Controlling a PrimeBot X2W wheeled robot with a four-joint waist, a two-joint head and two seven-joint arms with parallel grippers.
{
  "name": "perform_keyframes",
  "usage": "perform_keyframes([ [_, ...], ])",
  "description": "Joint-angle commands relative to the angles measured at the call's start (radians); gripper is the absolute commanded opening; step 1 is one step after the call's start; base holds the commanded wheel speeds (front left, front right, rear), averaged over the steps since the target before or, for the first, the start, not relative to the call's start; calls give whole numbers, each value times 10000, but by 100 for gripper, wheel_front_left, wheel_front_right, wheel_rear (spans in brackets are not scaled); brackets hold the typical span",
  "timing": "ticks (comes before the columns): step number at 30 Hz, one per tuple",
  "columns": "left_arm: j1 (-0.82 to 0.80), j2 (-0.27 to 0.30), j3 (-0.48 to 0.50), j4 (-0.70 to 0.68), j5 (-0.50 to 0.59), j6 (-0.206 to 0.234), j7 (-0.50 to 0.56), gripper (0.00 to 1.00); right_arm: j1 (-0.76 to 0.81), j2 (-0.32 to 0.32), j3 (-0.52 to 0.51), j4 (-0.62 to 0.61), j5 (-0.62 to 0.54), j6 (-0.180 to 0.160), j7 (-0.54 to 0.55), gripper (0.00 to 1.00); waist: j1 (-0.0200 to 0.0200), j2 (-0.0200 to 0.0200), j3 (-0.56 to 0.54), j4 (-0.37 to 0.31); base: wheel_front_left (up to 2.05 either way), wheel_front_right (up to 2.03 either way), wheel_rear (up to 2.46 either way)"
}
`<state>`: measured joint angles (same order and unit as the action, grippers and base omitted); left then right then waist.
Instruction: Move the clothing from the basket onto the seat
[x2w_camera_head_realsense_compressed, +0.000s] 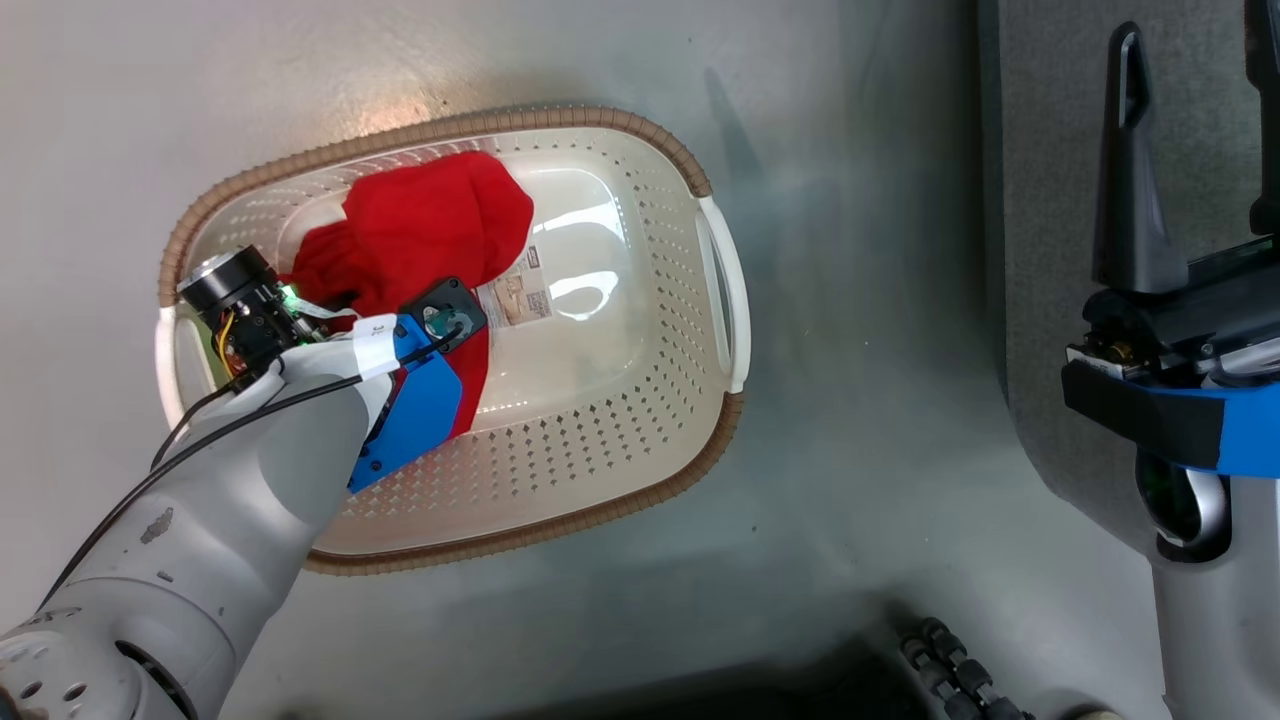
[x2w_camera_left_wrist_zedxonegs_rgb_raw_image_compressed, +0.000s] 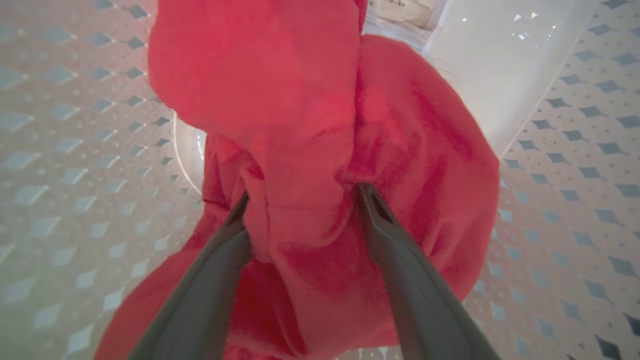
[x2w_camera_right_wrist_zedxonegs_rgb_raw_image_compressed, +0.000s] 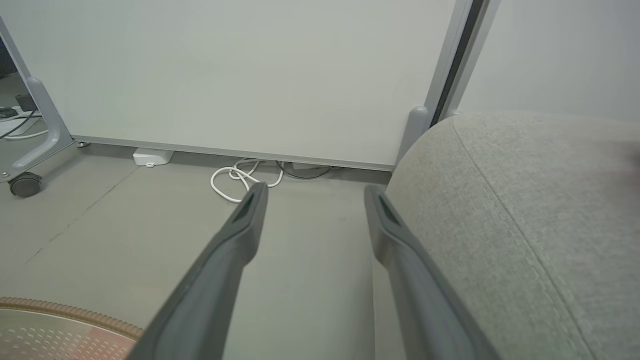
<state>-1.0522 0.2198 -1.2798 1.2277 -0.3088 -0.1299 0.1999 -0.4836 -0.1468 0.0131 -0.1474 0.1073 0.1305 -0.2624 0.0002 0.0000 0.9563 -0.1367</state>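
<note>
Red clothing (x2w_camera_head_realsense_compressed: 430, 225) lies bunched in the far left part of the basket (x2w_camera_head_realsense_compressed: 600, 460), which stands on the floor (x2w_camera_head_realsense_compressed: 850, 300) to the left of the seat (x2w_camera_right_wrist_zedxonegs_rgb_raw_image_compressed: 525, 200). Left gripper (x2w_camera_left_wrist_zedxonegs_rgb_raw_image_compressed: 302, 192) reaches down into the basket, its fingers spread wide on either side of a fold of the red fabric, not pinched on it. Right gripper (x2w_camera_right_wrist_zedxonegs_rgb_raw_image_compressed: 312, 192) hovers beside the seat's rounded edge, fingers apart, grasping nothing. Paper label (x2w_camera_head_realsense_compressed: 515, 295) lies on the basket's bottom, touching the clothing's right edge; its print is too small to read.
</note>
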Motion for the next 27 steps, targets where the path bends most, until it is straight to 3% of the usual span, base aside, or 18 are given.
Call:
perform_keyframes([
  [1,-193,21,-30,42,26,1,75,100,-93,63,-30,-80,-31,5,-38,100,-2,0,160,-49,0,0,0],
  [4,-217,-55,-33,107,170,0,253,100,-100,90,-63,-159,-62,3,-38,100,-2,0,296,-84,0,0,0],
  [5,-230,-111,-33,102,314,0,220,44,-105,105,-72,-178,-69,5,-40,100,-2,0,326,-92,0,0,0],
  [6,-247,-163,-33,110,270,0,159,0,-106,108,-91,-195,-76,3,-38,100,-2,0,347,-87,0,0,0],
  [16,-204,-585,-30,237,17,0,-637,0,-207,138,-141,-42,-80,5,-38,100,-2,0,-121,88,0,0,0],
  [27,309,-766,584,-44,-1871,0,-2753,0,401,144,-376,422,-13,3,-38,100,-2,0,-2170,643,0,0,0],
])
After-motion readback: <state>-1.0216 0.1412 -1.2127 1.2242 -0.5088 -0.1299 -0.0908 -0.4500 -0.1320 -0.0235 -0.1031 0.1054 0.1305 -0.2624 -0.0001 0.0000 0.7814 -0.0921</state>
